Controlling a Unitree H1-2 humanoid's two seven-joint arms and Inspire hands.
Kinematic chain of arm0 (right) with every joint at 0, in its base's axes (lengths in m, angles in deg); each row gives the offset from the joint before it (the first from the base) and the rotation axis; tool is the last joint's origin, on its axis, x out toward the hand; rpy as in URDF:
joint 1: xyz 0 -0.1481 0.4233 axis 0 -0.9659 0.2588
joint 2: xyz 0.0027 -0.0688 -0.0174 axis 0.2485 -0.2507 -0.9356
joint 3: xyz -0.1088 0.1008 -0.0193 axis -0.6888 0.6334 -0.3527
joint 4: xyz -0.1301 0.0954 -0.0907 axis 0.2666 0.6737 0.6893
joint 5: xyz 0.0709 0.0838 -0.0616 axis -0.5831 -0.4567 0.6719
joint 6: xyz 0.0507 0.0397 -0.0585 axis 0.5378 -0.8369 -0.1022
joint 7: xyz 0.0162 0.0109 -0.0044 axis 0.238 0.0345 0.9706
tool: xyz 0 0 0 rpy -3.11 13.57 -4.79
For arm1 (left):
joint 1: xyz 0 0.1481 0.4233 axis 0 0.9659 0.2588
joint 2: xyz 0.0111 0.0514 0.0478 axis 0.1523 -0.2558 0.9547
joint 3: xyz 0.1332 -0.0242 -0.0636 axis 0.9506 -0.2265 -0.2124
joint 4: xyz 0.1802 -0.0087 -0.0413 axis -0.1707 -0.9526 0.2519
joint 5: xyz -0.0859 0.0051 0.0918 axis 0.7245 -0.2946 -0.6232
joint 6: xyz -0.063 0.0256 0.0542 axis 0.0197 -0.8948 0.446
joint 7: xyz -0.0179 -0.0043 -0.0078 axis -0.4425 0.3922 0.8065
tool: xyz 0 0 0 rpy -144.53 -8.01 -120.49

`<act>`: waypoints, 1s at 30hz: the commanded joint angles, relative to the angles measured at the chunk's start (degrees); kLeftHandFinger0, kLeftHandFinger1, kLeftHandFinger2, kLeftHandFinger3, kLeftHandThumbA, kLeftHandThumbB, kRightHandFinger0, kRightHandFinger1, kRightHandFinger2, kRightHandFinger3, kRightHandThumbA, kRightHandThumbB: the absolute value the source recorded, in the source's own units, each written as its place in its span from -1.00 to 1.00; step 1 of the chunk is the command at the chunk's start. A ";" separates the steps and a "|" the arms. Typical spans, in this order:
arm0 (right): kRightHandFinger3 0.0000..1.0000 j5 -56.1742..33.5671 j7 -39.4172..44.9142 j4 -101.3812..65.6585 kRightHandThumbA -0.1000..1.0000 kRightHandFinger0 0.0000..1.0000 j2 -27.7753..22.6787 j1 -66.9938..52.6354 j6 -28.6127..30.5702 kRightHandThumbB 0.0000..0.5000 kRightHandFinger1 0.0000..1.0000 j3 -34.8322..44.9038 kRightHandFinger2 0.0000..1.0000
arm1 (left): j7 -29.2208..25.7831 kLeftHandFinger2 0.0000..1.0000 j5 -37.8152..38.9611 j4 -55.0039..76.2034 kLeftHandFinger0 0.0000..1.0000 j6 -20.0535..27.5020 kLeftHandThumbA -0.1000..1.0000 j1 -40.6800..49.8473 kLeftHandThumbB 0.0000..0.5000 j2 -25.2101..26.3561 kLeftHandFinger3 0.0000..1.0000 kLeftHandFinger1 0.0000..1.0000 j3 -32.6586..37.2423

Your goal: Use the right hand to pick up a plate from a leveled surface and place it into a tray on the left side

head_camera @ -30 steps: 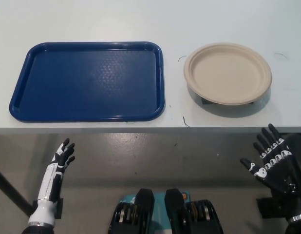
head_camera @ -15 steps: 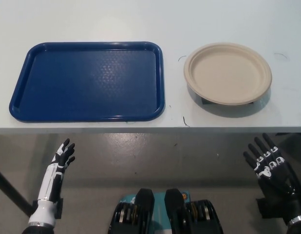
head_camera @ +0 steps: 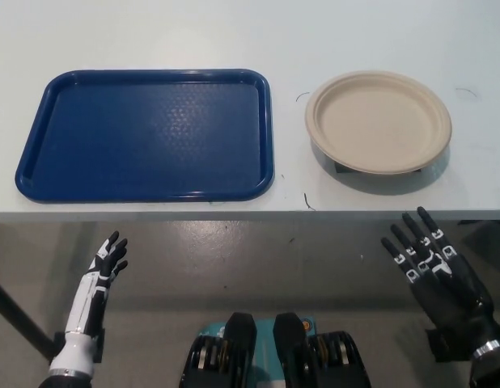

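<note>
Two robot hands, both with fingers spread and holding nothing: right robot hand [head_camera: 432, 263] below the worktop [head_camera: 153, 32] edge, left robot hand [head_camera: 104, 267] idle. Plate [head_camera: 378, 121] sits propped at right, tray [head_camera: 145, 133] left. Risk: the shallow rim may slip or tip when grasped.

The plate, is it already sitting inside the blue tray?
No, the plate rests on the table to the right of the blue tray, apart from it.

beige plate [head_camera: 378, 121] right of blue tray [head_camera: 146, 133], table [head_camera: 234, 32]
</note>
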 commanded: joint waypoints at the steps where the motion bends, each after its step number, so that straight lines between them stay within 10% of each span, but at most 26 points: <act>1: 1.00 -13.28 2.88 -1.48 1.00 1.00 -0.02 4.58 -5.15 0.80 1.00 1.57 1.00 | 0.32 1.00 -0.59 2.11 1.00 3.89 0.99 0.13 -0.46 1.23 1.00 1.00 0.18; 30: 1.00 -13.77 5.87 11.67 1.00 1.00 -1.54 6.66 -5.15 0.71 1.00 0.92 1.00 | 0.98 1.00 -0.84 2.68 1.00 2.29 0.99 0.09 -0.43 1.60 1.00 1.00 0.39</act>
